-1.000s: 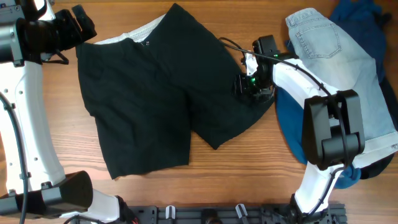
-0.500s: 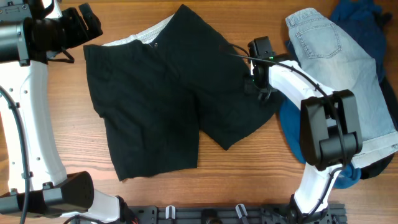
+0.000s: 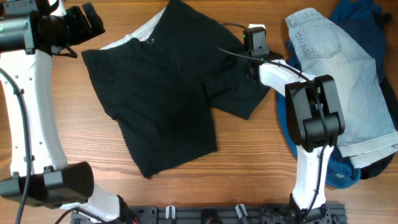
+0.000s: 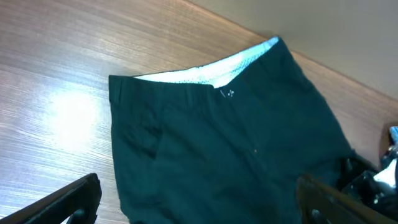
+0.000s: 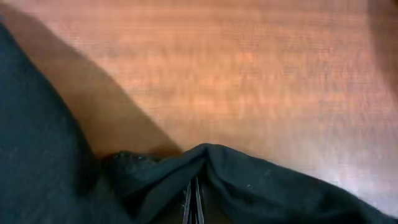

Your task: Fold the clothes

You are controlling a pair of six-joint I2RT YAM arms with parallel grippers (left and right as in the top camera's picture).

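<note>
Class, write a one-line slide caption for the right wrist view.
Right claw shut on a raised fold of the black shorts, above the wooden table.

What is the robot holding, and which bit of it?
The right claw pinches the black shorts by a bunched fold at the edge nearest the jeans. The left claw is open, holding nothing.

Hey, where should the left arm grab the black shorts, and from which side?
Take the black shorts at the waistband corner nearest the left gripper, coming down from above on the bare-wood side. There the band lies flat, its thick edge exposed against the table, and the open gripper hangs close by.
</note>
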